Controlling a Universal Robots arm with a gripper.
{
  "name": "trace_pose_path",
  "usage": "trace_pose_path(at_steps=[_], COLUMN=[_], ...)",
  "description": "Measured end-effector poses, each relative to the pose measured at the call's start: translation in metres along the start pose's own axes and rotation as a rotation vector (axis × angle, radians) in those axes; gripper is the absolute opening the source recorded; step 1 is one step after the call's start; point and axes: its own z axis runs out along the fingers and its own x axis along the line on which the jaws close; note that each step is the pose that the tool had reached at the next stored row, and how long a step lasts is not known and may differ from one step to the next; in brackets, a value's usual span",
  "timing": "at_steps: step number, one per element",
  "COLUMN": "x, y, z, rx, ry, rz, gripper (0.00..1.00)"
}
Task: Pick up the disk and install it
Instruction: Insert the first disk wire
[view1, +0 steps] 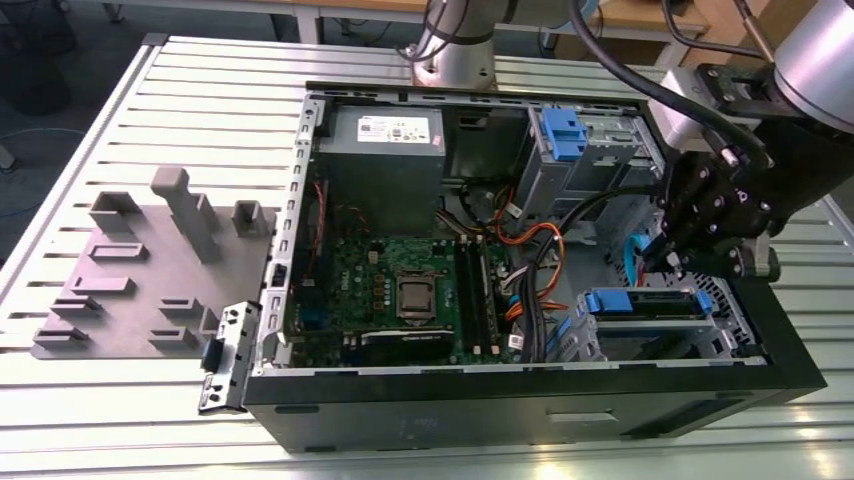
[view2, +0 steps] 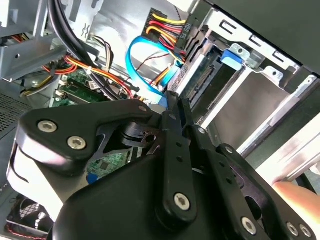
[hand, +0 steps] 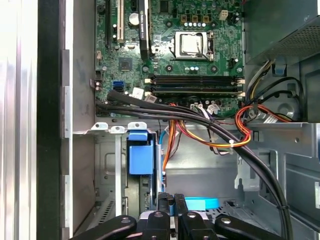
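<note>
The disk (view1: 650, 305) lies in the drive bay at the front corner of the open computer case, on the exterior view's right. It has a silver metal face (view2: 255, 107) and a blue carrier tab (view2: 232, 56), also seen in the first wrist view (hand: 140, 156). My gripper (view1: 671, 258) hangs just above the bay, beside the disk's cable end. Its black fingers (view2: 175, 107) are closed on the cyan cable, and they appear again as fingertips (hand: 165, 206) in the first wrist view.
Bundles of black, orange and cyan cables (hand: 210, 131) cross the case next to the gripper. The motherboard (view1: 400, 290) and the grey power-supply box (view1: 384, 130) fill the case's left part. A blue bracket (view1: 563, 132) sits in the upper bay. A grey fixture plate (view1: 147, 270) lies on the slatted table.
</note>
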Motion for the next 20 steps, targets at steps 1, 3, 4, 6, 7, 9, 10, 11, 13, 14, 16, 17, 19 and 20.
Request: trace_pose_path(at_steps=[1, 3, 4, 6, 7, 9, 10, 11, 13, 14, 16, 17, 19, 20], x=[0.0011, 0.0020, 0.0022, 0.0029, 0.0033, 0.0043, 0.0052, 0.0063, 0.0080, 0.0085, 0.0085, 0.0086, 0.0086, 0.0087], y=[-0.0001, -0.0004, -0.0007, -0.0016, -0.0022, -0.0036, -0.0044, -0.0052, -0.0063, -0.0063, -0.0063, -0.0063, -0.0066, -0.0067], z=[0.0003, 0.0011, 0.0015, 0.0022, 0.0023, 0.0025, 0.0025, 0.0025, 0.0024, 0.0024, 0.0025, 0.0024, 0.0026, 0.0027], rx=[0.0000, 0.0000, 0.0000, 0.0000, 0.0000, 0.0000, 0.0000, -0.0001, -0.0003, -0.0003, -0.0003, -0.0003, -0.0079, -0.0198], ry=[0.0000, 0.0001, 0.0004, 0.0010, 0.0011, 0.0014, 0.0015, 0.0016, 0.0017, 0.0017, 0.0016, 0.0017, 0.0017, 0.0019], rz=[0.000, 0.000, 0.000, 0.000, 0.001, 0.001, 0.002, 0.002, 0.003, 0.004, 0.004, 0.004, 0.004, 0.004], gripper=[0.16, 0.16, 0.16, 0.16, 0.16, 0.16, 0.16, 0.16, 0.16, 0.16, 0.16, 0.16, 0.16, 0.16])
